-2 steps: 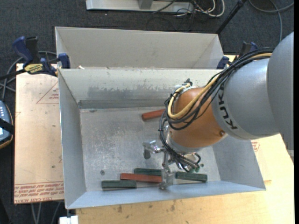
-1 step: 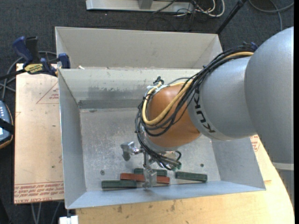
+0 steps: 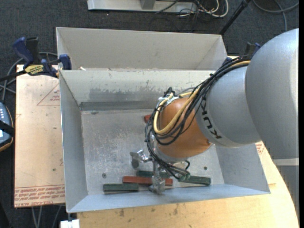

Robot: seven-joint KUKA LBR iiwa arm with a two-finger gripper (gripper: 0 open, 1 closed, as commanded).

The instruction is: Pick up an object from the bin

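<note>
Pick not done: nothing is lifted, and the sticks lie flat on the bin (image 3: pixel 71 137) floor by the front wall. Gripper (image 3: pixel 159 186) sits low, at the right end of the red stick (image 3: pixel 135 179), btw. the dark green stick (image 3: pixel 120 188) & the green stick (image 3: pixel 198 180). Claw apart or together: can't tell. Left to do, prob.: grip & lift.

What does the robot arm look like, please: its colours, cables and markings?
The arm is thick, rounded and light grey, with dark KUKA lettering near its end. An orange rounded cover sits on the wrist, with black and pale yellow cables looped around it. Below it is a small metallic gripper.
</note>
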